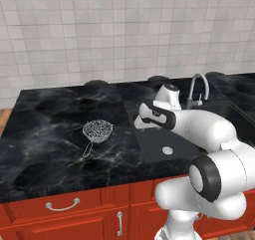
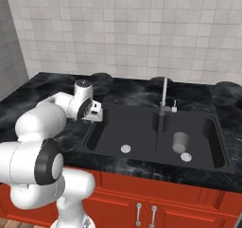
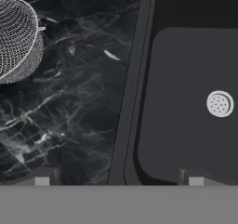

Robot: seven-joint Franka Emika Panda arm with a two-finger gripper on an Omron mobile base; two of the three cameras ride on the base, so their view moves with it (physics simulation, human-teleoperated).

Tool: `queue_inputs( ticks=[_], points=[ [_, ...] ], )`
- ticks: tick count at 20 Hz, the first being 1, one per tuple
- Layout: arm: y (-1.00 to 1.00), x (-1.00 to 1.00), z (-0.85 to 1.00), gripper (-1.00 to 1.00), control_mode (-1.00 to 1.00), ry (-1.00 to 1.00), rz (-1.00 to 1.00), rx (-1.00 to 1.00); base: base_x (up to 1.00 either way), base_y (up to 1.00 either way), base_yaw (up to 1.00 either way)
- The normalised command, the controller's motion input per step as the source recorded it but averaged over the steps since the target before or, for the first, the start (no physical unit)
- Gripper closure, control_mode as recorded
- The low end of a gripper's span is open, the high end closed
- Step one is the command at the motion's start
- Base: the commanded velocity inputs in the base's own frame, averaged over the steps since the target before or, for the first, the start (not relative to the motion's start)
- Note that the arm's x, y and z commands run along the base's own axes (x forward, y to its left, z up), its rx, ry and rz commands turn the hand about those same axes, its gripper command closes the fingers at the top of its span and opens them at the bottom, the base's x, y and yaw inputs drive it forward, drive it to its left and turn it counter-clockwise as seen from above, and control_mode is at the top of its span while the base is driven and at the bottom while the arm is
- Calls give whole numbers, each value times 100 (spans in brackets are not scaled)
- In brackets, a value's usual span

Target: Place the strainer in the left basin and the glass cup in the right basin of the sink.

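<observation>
Strainer on the counter, glass cup in the right basin, fingers spread and empty.

The strainer sits bowl-up on the black marbled counter, well left of the sink; its thin wire handle runs from the bowl toward the counter's front edge, slanting a little to the left, so its long axis lies roughly front to back. The glass cup stands upright in the right basin, just behind the round drain. The left basin holds nothing but its drain. The gripper hangs over the sink's left rim, one of its fingers above the counter and the other above the left basin, wide apart with nothing between them. The faucet rises at the divider.
</observation>
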Motion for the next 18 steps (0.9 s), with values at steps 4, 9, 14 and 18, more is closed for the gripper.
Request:
queue_inputs(
  ticks=[4, 9, 14, 18],
  points=[
    [0, 0, 0, -100, 100, 0, 0, 0, 0, 9, 0],
    [0, 0, 0, -100, 100, 0, 0, 0, 0, 5, 0],
    [0, 0, 0, -100, 100, 0, 0, 0, 0, 5, 0],
    [15, 0, 0, -100, -100, 0, 0, 0, 0, 0, 0]
  ],
)
